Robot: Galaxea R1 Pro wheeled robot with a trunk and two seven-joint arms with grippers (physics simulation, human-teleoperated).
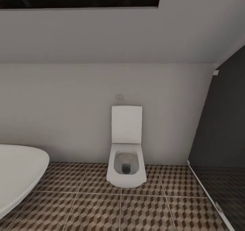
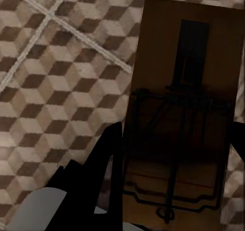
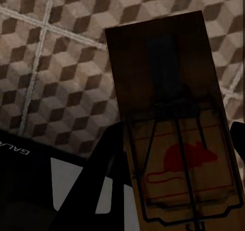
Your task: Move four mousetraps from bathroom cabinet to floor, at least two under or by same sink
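In the left wrist view a brown wooden mousetrap (image 2: 189, 62) with a dark metal spring and bar sits between the black fingers (image 2: 107, 159) of my left gripper (image 2: 173, 149), which is shut on it above the cube-patterned bathroom floor (image 2: 51, 88). My right gripper (image 3: 176, 149) is shut on a second mousetrap (image 3: 158, 52), this one printed with a red mouse, also held over the floor (image 3: 61, 77). The same floor (image 1: 95, 210) spreads across the head view. The cabinet is out of view.
A white wall-hung toilet (image 1: 126, 163) with its lid up stands straight ahead against the pale wall. A white bathtub rim (image 1: 17, 176) curves in at the left. A dark glass panel (image 1: 221, 139) closes the right side. Part of my dark base (image 3: 30, 180) is visible.
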